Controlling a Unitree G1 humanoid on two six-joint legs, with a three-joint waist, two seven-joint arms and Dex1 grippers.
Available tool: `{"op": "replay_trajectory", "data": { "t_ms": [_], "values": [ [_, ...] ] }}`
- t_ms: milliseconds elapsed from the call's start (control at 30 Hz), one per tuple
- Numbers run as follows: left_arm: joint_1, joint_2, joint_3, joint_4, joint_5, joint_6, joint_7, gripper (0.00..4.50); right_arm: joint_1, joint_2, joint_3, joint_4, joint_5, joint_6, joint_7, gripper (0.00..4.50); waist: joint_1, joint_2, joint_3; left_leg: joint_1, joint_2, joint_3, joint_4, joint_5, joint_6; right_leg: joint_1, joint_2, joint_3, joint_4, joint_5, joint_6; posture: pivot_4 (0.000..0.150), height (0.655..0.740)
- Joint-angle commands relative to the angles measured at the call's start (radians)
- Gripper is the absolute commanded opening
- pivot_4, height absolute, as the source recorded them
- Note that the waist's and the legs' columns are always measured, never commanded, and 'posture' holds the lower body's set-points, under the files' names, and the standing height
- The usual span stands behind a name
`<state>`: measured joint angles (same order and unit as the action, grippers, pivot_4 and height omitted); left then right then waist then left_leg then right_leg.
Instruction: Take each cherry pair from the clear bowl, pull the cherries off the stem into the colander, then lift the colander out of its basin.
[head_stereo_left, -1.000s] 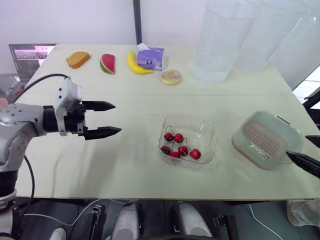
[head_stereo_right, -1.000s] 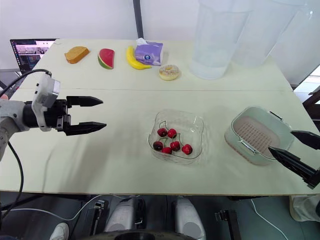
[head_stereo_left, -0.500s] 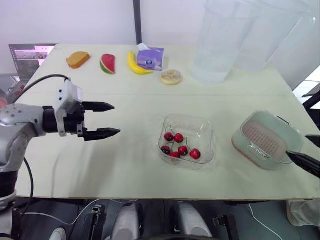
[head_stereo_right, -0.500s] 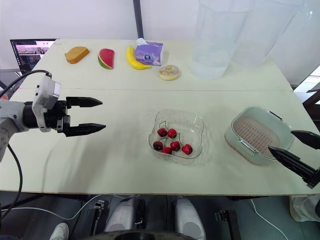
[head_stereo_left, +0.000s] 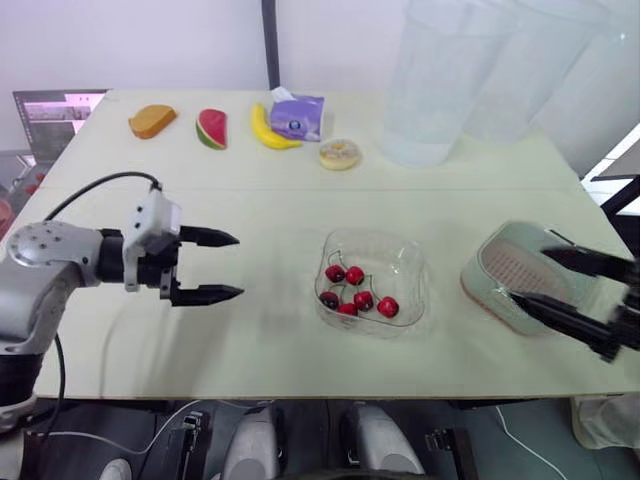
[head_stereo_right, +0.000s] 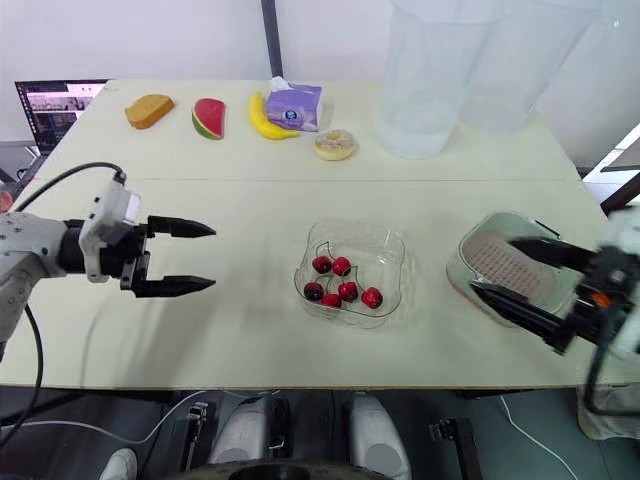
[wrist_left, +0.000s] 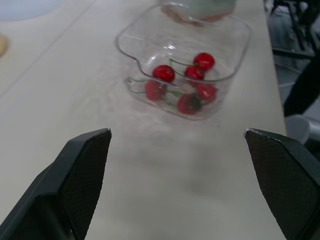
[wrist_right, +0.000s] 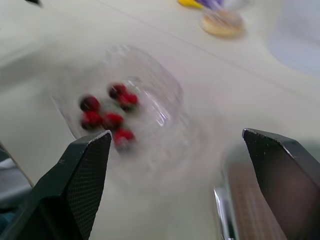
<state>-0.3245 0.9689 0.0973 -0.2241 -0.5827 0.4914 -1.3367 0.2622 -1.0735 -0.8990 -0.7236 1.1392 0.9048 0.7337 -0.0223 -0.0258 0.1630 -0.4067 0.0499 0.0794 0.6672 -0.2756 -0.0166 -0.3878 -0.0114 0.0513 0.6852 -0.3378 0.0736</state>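
The right gripper (head_stereo_right: 495, 267), its fingers wide apart, has come in from the table edge and now hangs over the colander (head_stereo_right: 512, 268). The colander sits in its pale green basin (head_stereo_right: 462, 262) at the right of the table (head_stereo_right: 250, 340). The left gripper (head_stereo_right: 212, 257), also spread open and empty, stays above bare table, left of the clear bowl (head_stereo_right: 385, 250). Six cherries (head_stereo_right: 343, 282) lie in the bowl as before. The print on the purple tissue pack (head_stereo_right: 294, 105) is too small to read.
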Motion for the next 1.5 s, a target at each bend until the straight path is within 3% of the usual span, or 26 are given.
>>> {"op": "replay_trajectory", "data": {
  "t_ms": [33,100,233,367,500,733,933,1400,1500],
  "values": [
    [-0.027,0.017,0.001,-0.053,-0.007,-0.015,-0.02,4.5,-0.149,-0.102,0.222,-0.056,0.078,0.02,-0.129,4.45,0.002,0.0,0.0,-0.001,0.0,0.0,0.0,0.0,0.0,-0.001,0.0,0.0,0.0,0.0,0.0,0.15,0.74],
    [-0.036,0.019,-0.002,-0.068,-0.013,-0.008,-0.023,4.5,-0.249,-0.144,0.336,-0.045,0.096,0.038,-0.185,4.45,0.011,0.0,0.0,-0.002,0.0,-0.001,0.0,0.0,0.0,-0.002,0.0,-0.001,0.0,0.0,0.0,0.15,0.74],
    [-0.07,0.011,-0.019,-0.086,-0.027,0.009,-0.026,4.5,-0.609,-0.188,0.694,0.025,0.089,0.17,-0.265,4.45,0.004,0.0,0.001,-0.002,-0.001,0.001,0.001,0.0,0.001,-0.002,-0.002,0.0,0.0,0.0,0.0,0.15,0.74],
    [-0.091,-0.007,-0.052,-0.071,-0.018,-0.006,-0.032,4.5,-0.96,-0.127,1.002,0.126,-0.044,0.344,-0.208,4.45,0.001,0.001,0.001,-0.003,0.0,0.001,0.001,0.0,0.001,-0.005,-0.002,0.0,0.001,0.0,-0.001,0.15,0.74],
    [-0.095,-0.019,-0.065,-0.08,-0.025,-0.007,-0.035,4.5,-1.141,-0.052,1.228,0.171,-0.163,0.499,-0.174,4.45,0.002,0.001,0.001,-0.005,0.0,0.002,0.0,0.0,0.001,-0.01,-0.002,0.001,0.003,0.0,-0.002,0.15,0.74],
    [-0.086,-0.025,-0.057,-0.099,-0.031,-0.005,-0.023,4.5,-1.26,0.083,1.347,0.282,-0.277,0.678,-0.183,4.45,0.004,0.002,0.001,-0.021,0.001,0.002,0.011,0.0,0.002,-0.024,-0.003,0.0,0.013,0.0,-0.003,0.15,0.74],
    [-0.088,-0.03,-0.041,-0.121,-0.039,-0.015,-0.007,4.5,-1.277,0.161,1.435,0.326,-0.305,0.71,-0.193,4.45,0.004,0.001,0.001,-0.02,0.001,0.001,0.016,-0.001,0.003,-0.022,-0.003,-0.001,0.014,0.0,-0.003,0.15,0.74],
    [-0.104,-0.045,-0.032,-0.16,-0.071,0.0,0.045,4.5,-1.283,0.171,1.578,0.365,-0.417,0.707,-0.134,4.45,0.003,0.001,0.001,-0.02,0.001,0.001,0.016,-0.001,0.003,-0.022,-0.002,-0.001,0.015,0.0,-0.003,0.15,0.74],
    [-0.105,-0.046,-0.031,-0.166,-0.077,0.006,0.055,4.5,-1.282,0.182,1.584,0.368,-0.437,0.705,-0.121,3.68,0.003,0.001,0.001,-0.02,0.001,0.001,0.016,-0.001,0.003,-0.022,-0.003,-0.001,0.015,0.0,-0.003,0.15,0.74]
  ]
}}
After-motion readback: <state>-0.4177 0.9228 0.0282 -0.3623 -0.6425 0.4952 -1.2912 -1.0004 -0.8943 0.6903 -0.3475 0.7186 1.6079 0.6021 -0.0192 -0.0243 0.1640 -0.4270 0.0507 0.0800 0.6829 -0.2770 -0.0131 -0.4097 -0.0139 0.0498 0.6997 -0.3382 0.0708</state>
